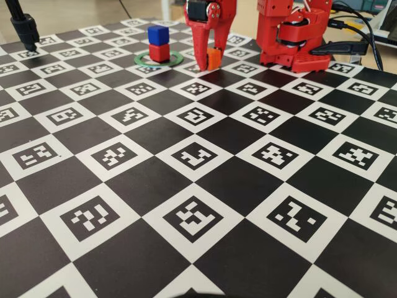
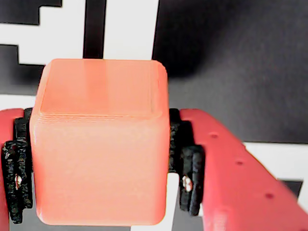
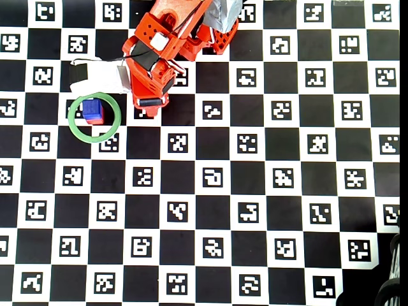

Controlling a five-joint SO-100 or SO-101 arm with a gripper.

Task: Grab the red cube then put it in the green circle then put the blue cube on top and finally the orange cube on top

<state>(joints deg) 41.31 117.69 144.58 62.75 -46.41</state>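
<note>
With blue cube [image 1: 158, 34] stacked on red cube [image 1: 159, 53], my gripper [image 1: 211, 62] clamps the orange cube [image 2: 98, 144]; next comes lifting it onto blue.

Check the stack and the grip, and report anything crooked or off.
Nothing stands out. The blue cube sits squarely on the red cube inside the green circle; the gripper holds the orange cube evenly.

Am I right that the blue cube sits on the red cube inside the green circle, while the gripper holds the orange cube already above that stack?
Not quite. The fixed view shows the gripper holding the orange cube low over the board, right of the green circle, not above the stack. The blue cube does sit on the red cube inside the ring.
</note>
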